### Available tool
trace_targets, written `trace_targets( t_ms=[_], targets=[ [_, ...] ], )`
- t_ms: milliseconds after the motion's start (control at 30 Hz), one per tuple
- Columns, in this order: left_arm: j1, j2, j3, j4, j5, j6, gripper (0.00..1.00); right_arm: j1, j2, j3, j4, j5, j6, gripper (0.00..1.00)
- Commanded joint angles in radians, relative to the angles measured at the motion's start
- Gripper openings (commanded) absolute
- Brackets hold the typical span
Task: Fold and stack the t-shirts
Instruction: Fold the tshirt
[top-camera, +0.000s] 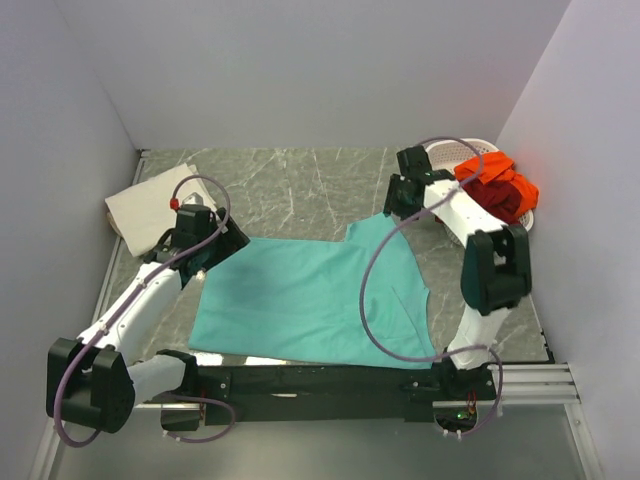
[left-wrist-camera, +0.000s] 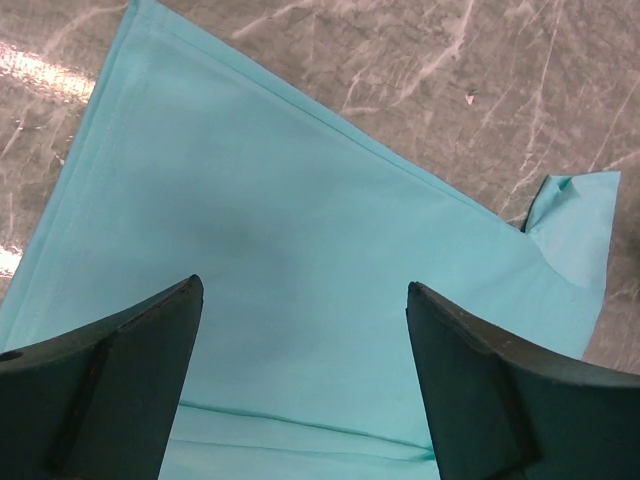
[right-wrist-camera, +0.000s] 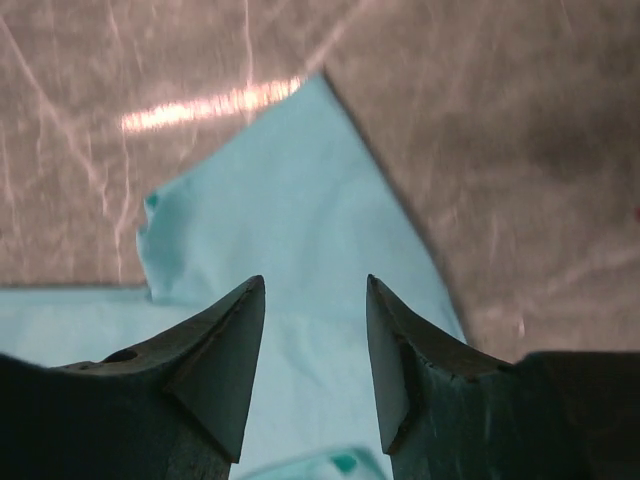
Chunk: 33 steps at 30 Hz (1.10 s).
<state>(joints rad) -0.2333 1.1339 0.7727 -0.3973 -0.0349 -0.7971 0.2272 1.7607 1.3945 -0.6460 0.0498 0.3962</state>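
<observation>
Mounting rail (top-camera: 320, 380) is sitting closest, and the teal t-shirt (top-camera: 310, 295) is lying spread flat on the marble-look table (top-camera: 300, 185) just behind it, near hem almost reaching the rail. Left arm (top-camera: 140, 295) is stretching low and diagonally from its base, putting the left gripper (left-wrist-camera: 300, 290) over the shirt's far-left corner. Right arm (top-camera: 495, 265) is standing folded at the elbow, forearm angling back, and the right gripper (right-wrist-camera: 315, 285) is pointing down at the far-right sleeve. Wrist views are showing both sets of jaws parted with teal cloth and bare tabletop visible beneath: left spread wide, right about half open, neither gripping anything. Can't tell if the tips are touching fabric. Only the overhead view is showing the cream t-shirt (top-camera: 150, 205) lying folded against the left wall, plus the orange t-shirt (top-camera: 505, 178) and dark red t-shirt (top-camera: 490, 197) bunching in the white basket (top-camera: 450, 150) at the far-right corner. Tabletop is showing along the far strip between those two, with walls closing in on three sides.
</observation>
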Motion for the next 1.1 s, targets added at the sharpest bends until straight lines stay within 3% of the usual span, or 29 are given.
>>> trace_targets(
  t_ms=[0,200,600,767,1067],
  targets=[
    [0.003,-0.013,0.051,0.034,0.023,0.036,0.89,-0.015,0.114,0.144,0.092,0.03,-0.051,0.51],
    [0.015,-0.034,0.017,0.023,0.024,0.032,0.89,-0.026,0.269,0.251,0.095,0.027,-0.063,0.49],
    [0.028,-0.026,-0.019,0.029,0.044,0.036,0.89,-0.042,0.347,0.186,0.152,-0.073,-0.076,0.48],
    [0.032,-0.016,-0.036,0.044,0.038,0.058,0.9,-0.04,0.355,0.181,0.138,-0.09,-0.086,0.35],
    [0.101,0.176,0.043,0.205,0.095,0.128,0.9,-0.042,0.361,0.199,0.117,-0.08,-0.082,0.38]
  ],
)
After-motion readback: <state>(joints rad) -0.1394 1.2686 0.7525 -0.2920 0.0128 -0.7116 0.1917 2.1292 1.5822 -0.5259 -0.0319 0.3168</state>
